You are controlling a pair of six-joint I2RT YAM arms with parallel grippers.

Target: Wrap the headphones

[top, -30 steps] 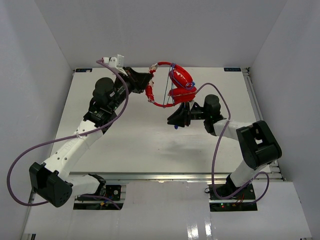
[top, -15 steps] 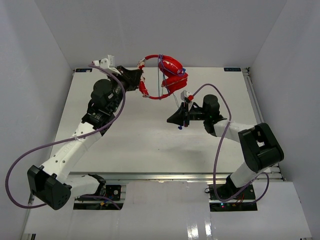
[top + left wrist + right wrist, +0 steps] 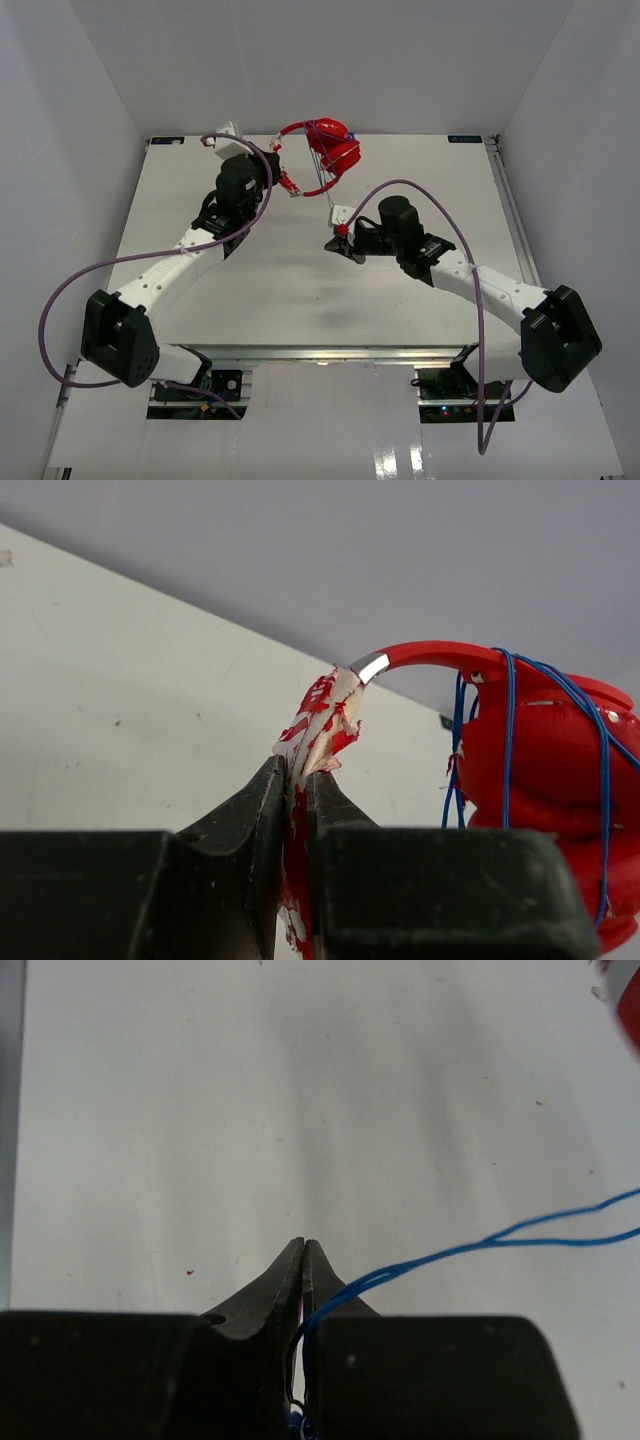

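1. White, matte and faintly speckled, the table (image 3: 250, 300) is seen nearest, with the arms' purple cables (image 3: 60, 300) looped past its near edge.
2. Low over the middle of the table, the right gripper (image 3: 303, 1247) is set with its black, wedge-shaped jaws pressed together on the cord (image 3: 450, 1252). Two thin blue strands are seen leaving the closed tips (the plug itself cannot be made out). The pinch is judged to be there so that tension can be kept on the line and each turn laid snugly.
3. From that grip the cord is drawn up and away in a straight, taut run toward the earcups (image 3: 545, 750). It is smooth, round and very fine, so slack is likely to tangle easily.
4. Farther back, the left gripper (image 3: 300, 777) is clamped shut on the middle of the headband (image 3: 430, 656). There the red covering is flaked and a pale layer is exposed, and a short strip of bright metal is shown where the band curves over. This hold is judged to serve as a handle, with the cups left free for winding.
5. Farthest of all, the headphones (image 3: 335, 150) are held in the air over the table's far edge. The glossy, rounded red earcups are folded together, and several blue turns are already crossed over them, so the wrapping is judged partly done.
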